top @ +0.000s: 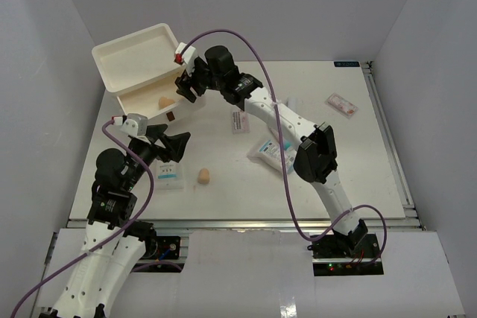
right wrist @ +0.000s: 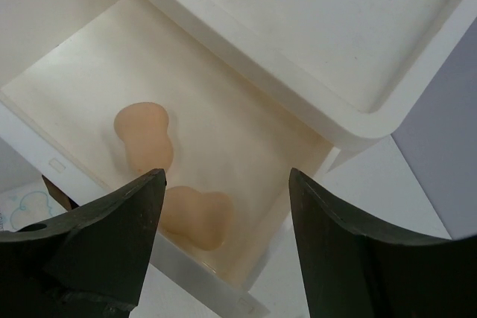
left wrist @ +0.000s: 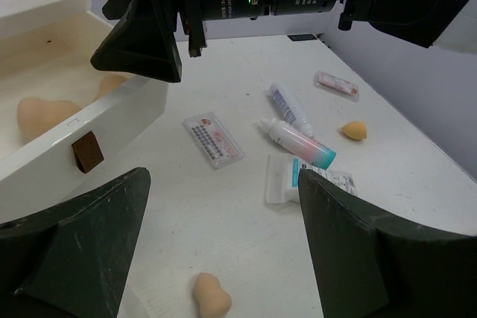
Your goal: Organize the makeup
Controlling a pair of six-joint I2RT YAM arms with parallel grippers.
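White plastic drawer box (top: 138, 61) at the far-left corner of the table (top: 358, 176), with its lower drawer pulled open. Two tan egg-shaped sponges (right wrist: 144, 133) lie inside, one of them against the front wall. Just in front of the box hangs the left gripper (top: 173, 143), jaws spread wide and holding nothing. Below it, near the table's near edge, lies a flat white-and-blue sachet pack (top: 168, 175). The right gripper (right wrist: 223, 184) hovers over the open drawer, its jaws parted and empty above the nearer sponge. This suggests that the step in hand is the stowing of sponges, with this placement at its end. A third tan sponge (top: 203, 176) rests loose beside the sachet pack. Toward mid-table lie a small pink-and-white flat packet (left wrist: 213, 139), two white tubes with coloured ends (left wrist: 302, 145) and a second sachet (left wrist: 287, 180). A fourth sponge (left wrist: 354, 130) shows in the left wrist view only. Another pink-and-white packet (top: 341, 104) sits toward the far-right corner. The next move probably calls for the right arm to lift clear of the drawer wall. Either gripper must then descend squarely over a loose sponge, which is soft and apt to roll.
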